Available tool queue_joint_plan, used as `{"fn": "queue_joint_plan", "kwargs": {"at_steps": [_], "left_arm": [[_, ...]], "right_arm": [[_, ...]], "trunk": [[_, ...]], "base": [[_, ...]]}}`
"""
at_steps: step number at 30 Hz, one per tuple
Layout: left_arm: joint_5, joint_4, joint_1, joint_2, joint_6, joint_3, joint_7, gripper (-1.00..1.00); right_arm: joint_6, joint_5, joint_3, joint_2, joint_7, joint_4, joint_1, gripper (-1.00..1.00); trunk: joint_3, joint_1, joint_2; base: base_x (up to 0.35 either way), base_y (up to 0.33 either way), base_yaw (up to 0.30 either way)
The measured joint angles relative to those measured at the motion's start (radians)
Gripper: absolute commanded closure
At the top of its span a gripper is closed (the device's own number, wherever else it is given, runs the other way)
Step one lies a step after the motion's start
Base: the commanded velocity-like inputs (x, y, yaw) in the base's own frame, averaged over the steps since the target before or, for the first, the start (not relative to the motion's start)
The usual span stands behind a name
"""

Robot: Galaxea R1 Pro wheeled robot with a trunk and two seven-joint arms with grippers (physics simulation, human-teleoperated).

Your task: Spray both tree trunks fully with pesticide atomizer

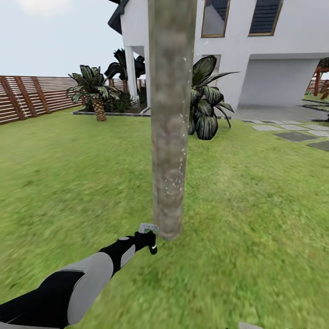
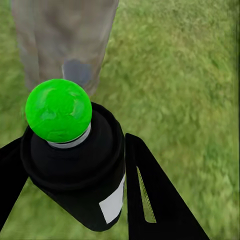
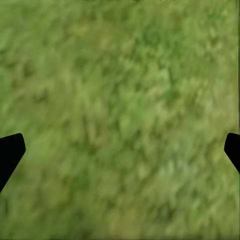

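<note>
- The pickup is done: you have the pesticide atomizer [image 2: 75,165] off the floor and in your left gripper [image 2: 70,200]; in the left wrist view its dark body sits between the two black fingers [image 2: 160,200], its whitish label faces the camera, and a bright green ball shows at its top.
- In the head view the left gripper [image 1: 148,238] is stretched forward and low, with the atomizer's light grey head [image 1: 149,226] just beside the foot of the tree trunk [image 1: 170,119]; I cannot tell whether it touches the bark.
- The trunk carries tiny white specks along its right edge and lower part, so I judge spraying on this tree as begun but not finished; much of the bark looks bare, and the far side is hidden from you.
- A second tree with a bare column trunk I cannot make out here; the plants by the house [image 1: 256,45] are short palms [image 1: 93,91], so I count that second trunk as wholly left to do.
- Left fingers: closed in against the bottle's sides, holding it firmly as far as I can see.
- Right fingers [image 3: 10,152]: spread wide, tips at opposite edges of the right wrist view, holding nothing, with only lawn [image 3: 120,110] beyond them.
</note>
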Motion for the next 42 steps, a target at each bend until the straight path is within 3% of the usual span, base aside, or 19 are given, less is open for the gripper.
{"fn": "queue_joint_plan", "kwargs": {"at_steps": [9, 32, 37, 40, 42], "left_arm": [[0.0, 0.0, 0.001, 0.0, 0.0, 0.0, 0.0, 1.0], [0.0, 0.001, 0.002, 0.001, -0.001, 0.0, 0.0, 1.0], [0.0, 0.0, 0.026, 0.001, -0.001, -0.001, -0.001, 1.0], [0.004, -0.001, 0.028, 0.021, 0.0, 0.001, -0.004, 1.0], [0.01, -0.003, 0.029, 0.071, 0.001, 0.003, -0.014, 1.0]], "right_arm": [[0.0, 0.0, 0.001, 0.0, 0.0, 0.0, 0.0, -1.0], [0.0, 0.0, 0.0, 0.0, 0.0, 0.0, 0.0, -1.0], [0.0, 0.0, 0.0, 0.0, 0.0, 0.0, 0.0, -1.0], [0.0, 0.0, 0.0, -0.002, 0.0, 0.0, 0.0, -1.0], [0.0, 0.0, 0.0, -0.007, 0.0, 0.0, 0.0, -1.0]], "trunk": [[0.0, 0.0, 0.0], [0.0, 0.001, 0.0], [0.0, 0.001, 0.0], [0.0, 0.0, 0.0], [0.0, 0.0, 0.0]], "base": [[0.137, 0.008, -0.259], [0.023, 0.112, -0.082], [-0.036, 0.04, -0.001], [-0.005, 0.005, 0.0], [-0.001, 0.002, 0.0]]}}
